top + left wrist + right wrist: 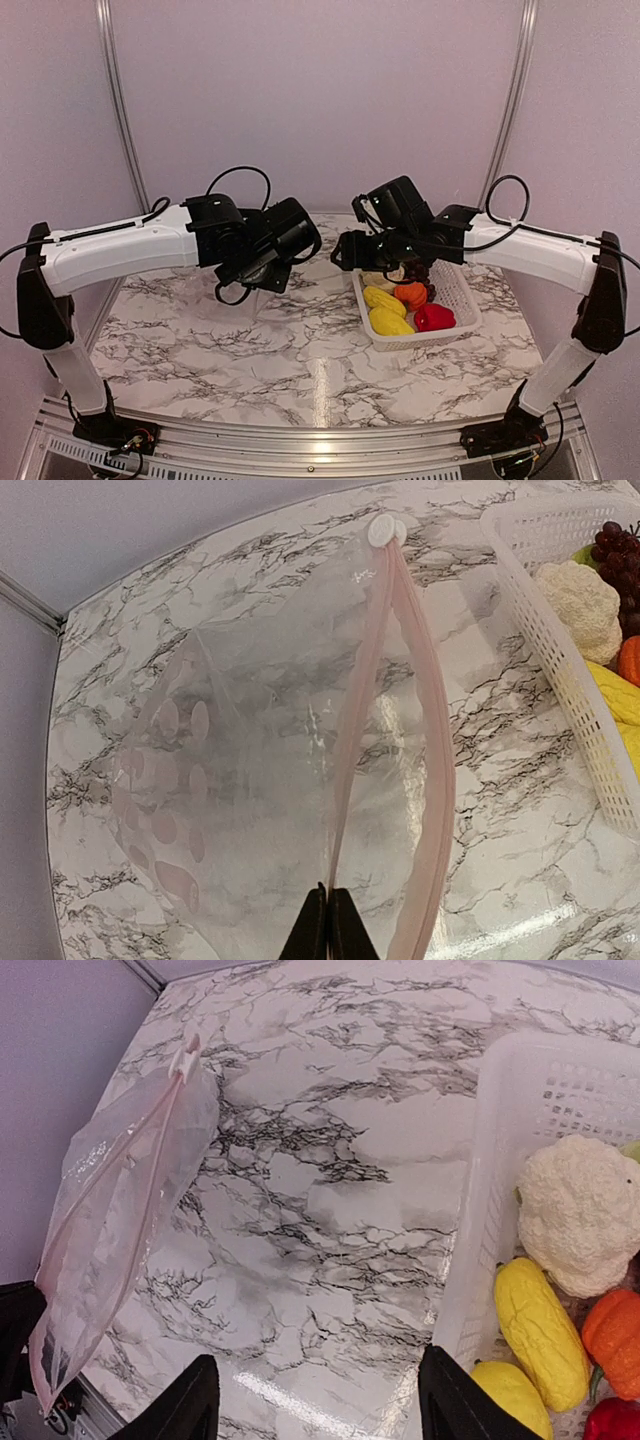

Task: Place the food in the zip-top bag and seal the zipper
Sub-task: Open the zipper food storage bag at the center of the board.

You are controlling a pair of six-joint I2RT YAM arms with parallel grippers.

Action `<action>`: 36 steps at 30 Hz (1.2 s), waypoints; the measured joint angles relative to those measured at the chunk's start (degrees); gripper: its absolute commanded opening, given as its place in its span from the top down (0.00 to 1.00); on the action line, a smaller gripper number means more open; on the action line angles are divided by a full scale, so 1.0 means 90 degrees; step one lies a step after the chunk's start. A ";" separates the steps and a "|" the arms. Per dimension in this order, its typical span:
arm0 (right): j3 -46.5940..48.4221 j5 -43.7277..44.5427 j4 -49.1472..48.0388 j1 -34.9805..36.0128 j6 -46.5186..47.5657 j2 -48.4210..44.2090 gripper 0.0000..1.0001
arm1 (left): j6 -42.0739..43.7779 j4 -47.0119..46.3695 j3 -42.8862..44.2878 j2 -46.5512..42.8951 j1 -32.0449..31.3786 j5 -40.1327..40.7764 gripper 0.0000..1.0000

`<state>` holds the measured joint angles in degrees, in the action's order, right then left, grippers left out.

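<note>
**A:** Entry one, the left pincer?

**B:** Left pincer: jaws pressed together on one lip of the zip-top bag, pinching the near end of the zipper. My judgement is that it holds there to keep the mouth lifted and parted. The other lip bows away to the right of the fingers, leaving a gap.

**A:** Beyond it?

**B:** Slider tab: at the strip's far end, straight ahead of the pincer. I see no food inside the bag, and the marbled surface shows through the clear plastic.

**A:** Entry two, the right pincer?

**B:** Right pincer: fingers spread wide, nothing between them, hanging over bare surface.
- **Just to its right:** the wall of the white basket.
- **Inside the basket:** the food, namely cauliflower, two yellow pieces, orange piece and red pepper. The grape bunch shows from the left wrist.
- **To its left:** the bag, well apart.

**A:** Why posted there?

**B:** Judged, not seen: it is open and beside the basket, on its way to the bag to help the left pincer open the mouth. Nothing is bagged yet, and sealing comes last.
</note>
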<state>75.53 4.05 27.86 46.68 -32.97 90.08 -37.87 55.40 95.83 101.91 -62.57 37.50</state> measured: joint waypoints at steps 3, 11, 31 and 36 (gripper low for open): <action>0.0469 -0.0532 -0.0170 0.0010 0.0034 0.0415 0.35 | -0.0075 -0.0015 0.0000 -0.0134 0.0015 -0.0005 0.98; 0.1423 -0.1515 -0.0573 0.0039 0.0073 0.1030 0.36 | -0.0134 -0.0284 0.0000 -0.0459 0.0036 -0.0058 0.97; 0.2562 -0.2033 -0.0699 0.0083 -0.0821 0.2217 1.00 | -0.0427 -0.0670 -0.0253 -0.0794 0.0153 -0.0005 0.33; 0.2786 -0.1829 -0.0663 0.0087 -0.0988 0.2198 1.00 | -0.0165 -0.1056 -0.0253 -0.0755 0.0124 -0.0262 0.32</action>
<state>100.60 -12.40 21.89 47.46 -41.87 109.86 -39.35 45.89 93.56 95.11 -61.45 35.14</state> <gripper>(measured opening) 0.003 0.681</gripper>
